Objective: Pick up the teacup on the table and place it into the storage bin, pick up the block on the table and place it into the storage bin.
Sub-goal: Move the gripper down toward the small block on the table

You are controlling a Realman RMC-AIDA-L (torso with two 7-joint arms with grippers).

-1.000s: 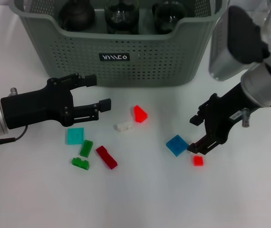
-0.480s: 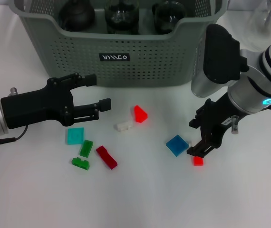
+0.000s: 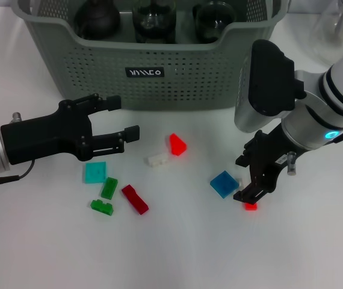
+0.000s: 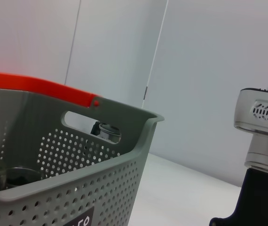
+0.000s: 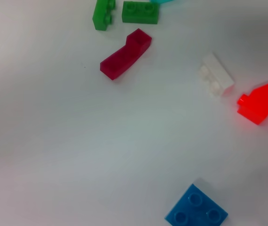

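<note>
Grey-green perforated plastic storage bin (image 3: 159, 72) stands at the far side of the white table (image 3: 177, 253), its top cut off, with dark glass vessels inside that are hard to make out. Left black gripper (image 3: 118, 120) hovers before it with fingers spread apart and empty. Right black gripper (image 3: 247, 180) points down, its tips covering most of the small red block (image 3: 251, 206), just beside the blue square block (image 3: 224, 183); its fingers are open.

Matt grey-green plastic bin (image 3: 159, 66) with perforated walls, holding dark glossy glass vessels (image 3: 153, 18). Small glossy plastic blocks (image 3: 224, 183) lie on a smooth matt white table (image 3: 177, 253). Grippers are matt black plastic; arm casings (image 3: 262, 84) glossy white.
</note>
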